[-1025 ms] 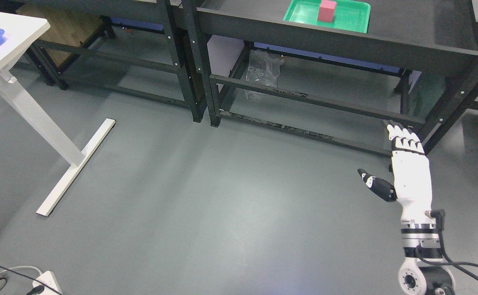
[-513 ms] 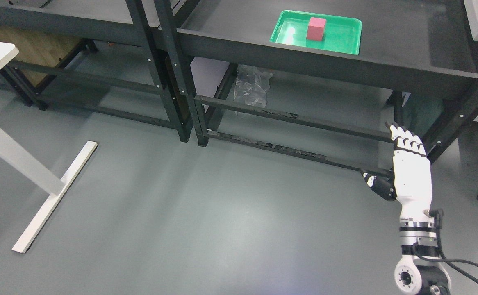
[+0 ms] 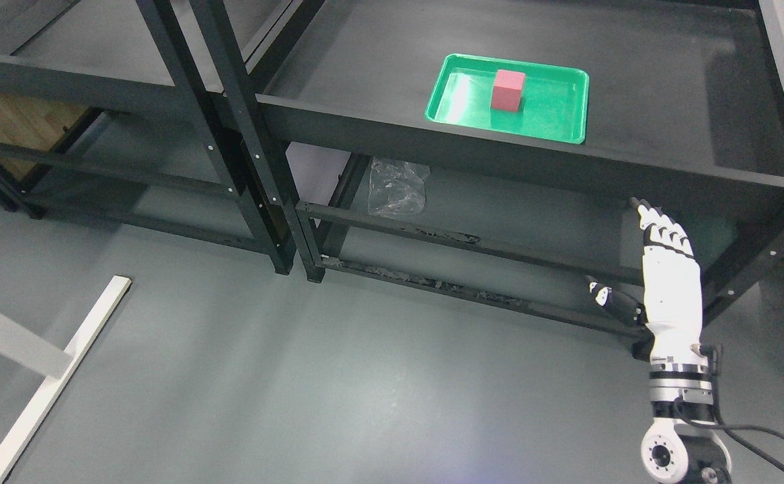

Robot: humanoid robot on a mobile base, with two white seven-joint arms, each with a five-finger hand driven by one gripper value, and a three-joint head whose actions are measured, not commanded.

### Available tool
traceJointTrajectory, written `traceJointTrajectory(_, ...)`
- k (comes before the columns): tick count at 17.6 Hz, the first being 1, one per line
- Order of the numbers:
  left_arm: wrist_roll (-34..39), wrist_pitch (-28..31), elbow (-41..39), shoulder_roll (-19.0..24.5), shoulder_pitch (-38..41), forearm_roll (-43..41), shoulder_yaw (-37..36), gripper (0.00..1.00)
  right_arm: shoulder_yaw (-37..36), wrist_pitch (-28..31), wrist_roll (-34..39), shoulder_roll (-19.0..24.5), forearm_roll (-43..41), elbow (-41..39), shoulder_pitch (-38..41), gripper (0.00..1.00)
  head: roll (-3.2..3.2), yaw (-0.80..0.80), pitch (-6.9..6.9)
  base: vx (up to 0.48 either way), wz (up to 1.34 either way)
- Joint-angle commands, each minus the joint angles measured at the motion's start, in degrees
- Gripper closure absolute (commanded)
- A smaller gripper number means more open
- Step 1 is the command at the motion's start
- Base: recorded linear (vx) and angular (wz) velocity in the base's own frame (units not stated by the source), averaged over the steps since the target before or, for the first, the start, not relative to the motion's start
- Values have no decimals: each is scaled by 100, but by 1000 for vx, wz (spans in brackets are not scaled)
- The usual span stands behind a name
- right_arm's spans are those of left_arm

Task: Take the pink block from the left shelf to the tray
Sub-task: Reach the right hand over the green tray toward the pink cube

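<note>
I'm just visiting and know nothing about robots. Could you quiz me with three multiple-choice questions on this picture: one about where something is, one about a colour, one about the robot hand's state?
1. Where is the pink block?
A. on the floor
B. in the tray
C. in the robot hand

2. What colour is the tray?
A. green
B. yellow
C. white

3. The right robot hand is:
A. gripping the block
B. holding a bag
C. open, holding nothing

Answers: 1 B, the block stands inside the tray on the shelf. 2 A, its rim and floor are green. 3 C, the fingers are extended, in front of the shelf.
</note>
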Motion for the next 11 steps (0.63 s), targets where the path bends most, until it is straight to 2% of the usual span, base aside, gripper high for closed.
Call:
traceJointTrajectory(1,3,-5,0,100,54,-9,0,0,67,0,-1,-74,-51,2,-16,1,0,0,0,322,70)
traceJointTrajectory(11,3,4,0,100,54,-9,0,0,76,0,-1,-74,-51,2,2,2,0,0,0,331,123)
